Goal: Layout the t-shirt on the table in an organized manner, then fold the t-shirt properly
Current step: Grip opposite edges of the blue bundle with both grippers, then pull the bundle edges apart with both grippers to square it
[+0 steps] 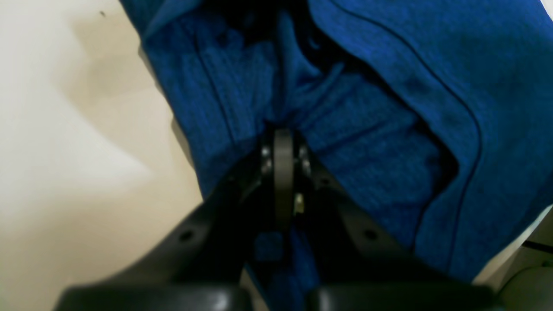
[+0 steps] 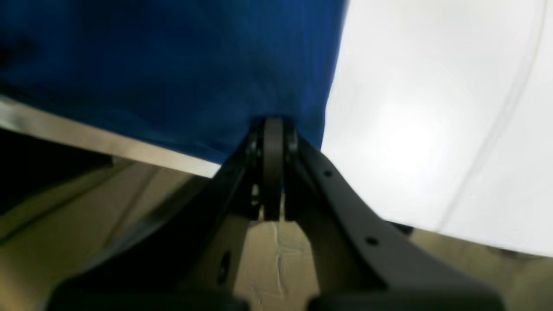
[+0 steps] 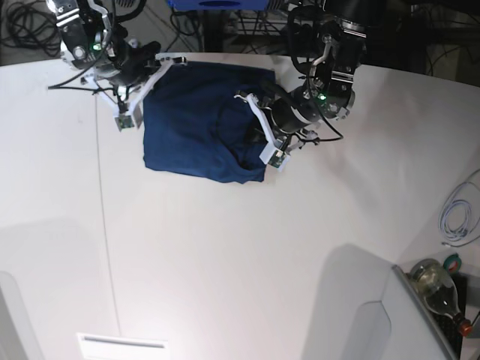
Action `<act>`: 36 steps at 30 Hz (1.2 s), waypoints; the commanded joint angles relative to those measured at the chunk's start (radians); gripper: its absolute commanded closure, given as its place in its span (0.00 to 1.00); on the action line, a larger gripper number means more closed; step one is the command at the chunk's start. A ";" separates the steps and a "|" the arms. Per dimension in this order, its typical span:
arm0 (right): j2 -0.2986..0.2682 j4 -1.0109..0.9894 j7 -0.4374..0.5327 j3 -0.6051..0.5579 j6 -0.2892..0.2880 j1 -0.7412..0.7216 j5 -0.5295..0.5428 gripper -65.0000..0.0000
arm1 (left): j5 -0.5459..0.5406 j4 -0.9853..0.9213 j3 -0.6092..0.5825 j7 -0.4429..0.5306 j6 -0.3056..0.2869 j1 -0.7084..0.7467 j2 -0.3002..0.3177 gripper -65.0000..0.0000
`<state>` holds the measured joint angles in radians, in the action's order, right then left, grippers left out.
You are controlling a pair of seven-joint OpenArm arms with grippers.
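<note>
the t-shirt (image 3: 201, 124) is pinched at two places. in the left wrist view the left gripper (image 1: 283, 134) has its jaws closed tight on a bunched ridge of the blue cloth, with creases fanning away from the pinch and a dark seam line curving past on the right. in the right wrist view the right gripper (image 2: 272, 123) is likewise clamped on the fabric, right at a corner where the cloth's straight side edge meets its lower edge; the weave here is blurred.

from those grips outward, in the base view, the shirt sits on the far part of the table (image 3: 225, 262), between the two arms. it forms a rough rectangle whose long axis runs left to right across the view, slightly tilted so the right end sits lower. the right gripper holds the far left corner, near the table's far edge, and the left gripper holds the right side, where the cloth is rumpled into folds. the left half lies fairly flat and smooth. the fabric is plain dark navy with no print; which end is the collar i cannot tell.

a thin seam line crosses the white tabletop on the left. a coiled white cable (image 3: 459, 214) and a glass bottle (image 3: 435, 281) lie at the right edge, well apart from the shirt.
</note>
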<state>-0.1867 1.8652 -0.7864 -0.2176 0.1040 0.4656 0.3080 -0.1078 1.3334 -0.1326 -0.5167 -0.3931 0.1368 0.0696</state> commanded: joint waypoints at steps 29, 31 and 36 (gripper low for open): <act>0.023 -0.020 0.017 -0.119 -0.002 -0.112 0.004 1.00 | 0.021 0.203 0.015 -0.041 0.015 0.053 0.011 1.00; 0.023 -0.020 0.017 -0.119 -0.002 -0.112 0.006 1.00 | 0.021 0.260 0.032 -0.041 0.015 0.079 0.011 1.00; 0.023 -0.023 0.017 -0.119 -0.002 -0.126 0.006 1.00 | 0.021 0.364 0.098 -0.041 0.015 0.142 0.002 1.00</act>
<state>-0.1623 1.8286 -0.7849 -0.3397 0.0978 0.3439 0.3096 -0.0753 1.6741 -0.0341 -0.5819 -0.3740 0.2871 0.0723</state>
